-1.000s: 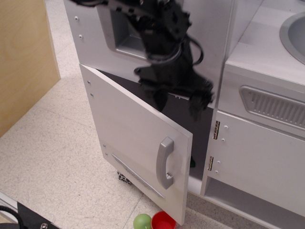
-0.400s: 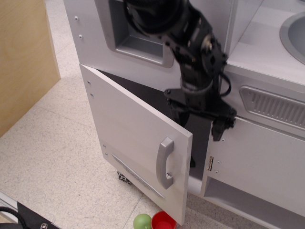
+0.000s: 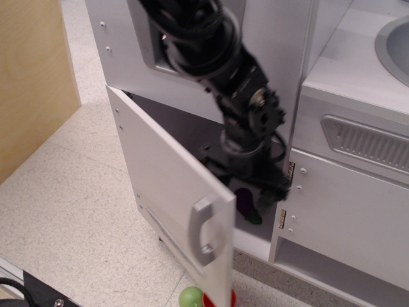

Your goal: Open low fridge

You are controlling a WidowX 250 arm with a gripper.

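Note:
The low fridge's flat white door [image 3: 163,192] stands partly open, hinged on the left, with its grey bow-shaped handle [image 3: 200,230] near its free edge. The dark fridge compartment [image 3: 185,131] behind it is exposed. My black arm reaches down from the top into the opening. My gripper [image 3: 255,185] sits low inside the compartment, behind the door's free edge. Its fingers are dark against the dark interior, so I cannot tell whether they are open or shut. A purple and green object [image 3: 248,206] lies on the compartment floor by the gripper.
A white panel with a grey recessed niche [image 3: 150,45] sits above the fridge. A white cabinet door [image 3: 348,217] with silver hinges [image 3: 283,219] stands to the right, under a grey vent [image 3: 367,142]. A green ball [image 3: 190,297] lies on the floor. A wooden board [image 3: 32,77] stands at left.
The door has swung slightly further open toward the left. My arm has moved down and into the fridge opening behind the door's edge.

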